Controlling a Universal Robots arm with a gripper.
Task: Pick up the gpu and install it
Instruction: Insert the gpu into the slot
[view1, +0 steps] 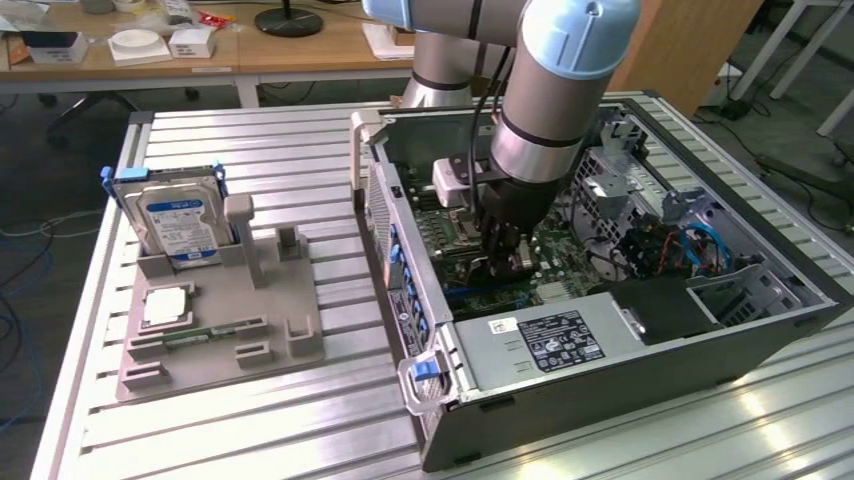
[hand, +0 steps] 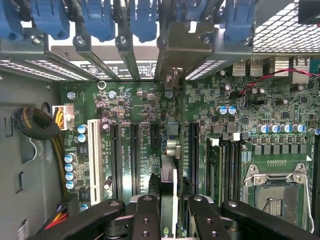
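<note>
**Gpu held over the board**

Our gripper (hand: 174, 220) pinches the gpu (hand: 169, 182) edge-on, low inside the computer case (view1: 747, 330), just above the motherboard (hand: 140, 105) slots. Installing is in hand; we judge seating calls for its edge squared over one slot.

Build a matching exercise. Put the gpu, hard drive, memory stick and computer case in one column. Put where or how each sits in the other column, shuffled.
Things
1. gpu
2. hard drive
3. memory stick
4. computer case

Places or states
A. standing upright in the grey fixture
B. lying on its side, interior exposed
C. held edge-on in the gripper over the motherboard
D. lying low on the grey fixture's base

Pairs: 1-C, 2-A, 3-D, 4-B
</note>
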